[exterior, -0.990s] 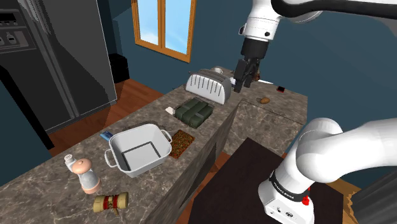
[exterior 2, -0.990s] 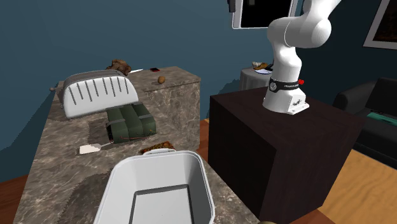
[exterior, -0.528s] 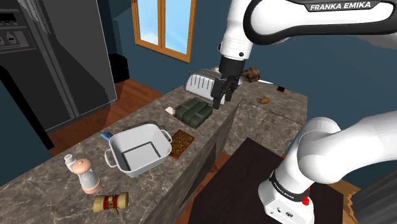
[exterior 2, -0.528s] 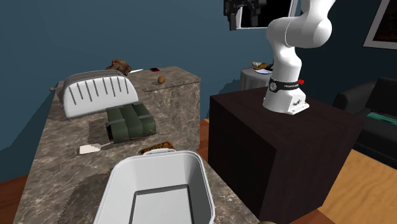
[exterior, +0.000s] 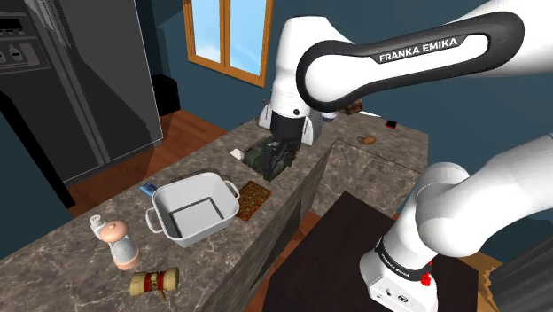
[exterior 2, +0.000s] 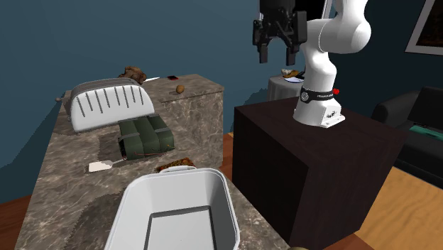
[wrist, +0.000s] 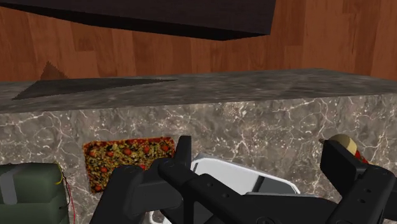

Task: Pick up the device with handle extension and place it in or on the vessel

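Observation:
A small white tool with a short handle point(exterior 2: 99, 166) lies on the marble counter next to a folded green bag point(exterior 2: 144, 136); it shows as a white speck point(exterior: 236, 153) in the shoulder view. The vessel is a white two-handled pot point(exterior: 193, 208), open and with nothing in it point(exterior 2: 181, 213). My black gripper point(exterior: 278, 158) hangs high in the air near the counter's edge, well apart from the tool and the pot. Its fingers stand apart, open, with nothing between them point(exterior 2: 279, 50). Along the gripper point(wrist: 261, 167) I see the pot's rim point(wrist: 245, 178) below.
A toaster point(exterior 2: 110, 103) stands behind the bag. A flat speckled slab point(exterior: 253, 198) lies beside the pot. A pepper mill point(exterior: 118, 241), a yellow-red roller point(exterior: 154, 282) and a small blue item point(exterior: 149, 188) sit toward the counter's near end. The dark stand point(exterior 2: 312, 163) is set apart from the counter.
The arm has swung leftward and down in the shoulder view, still high in the air. The fingers have stayed apart.

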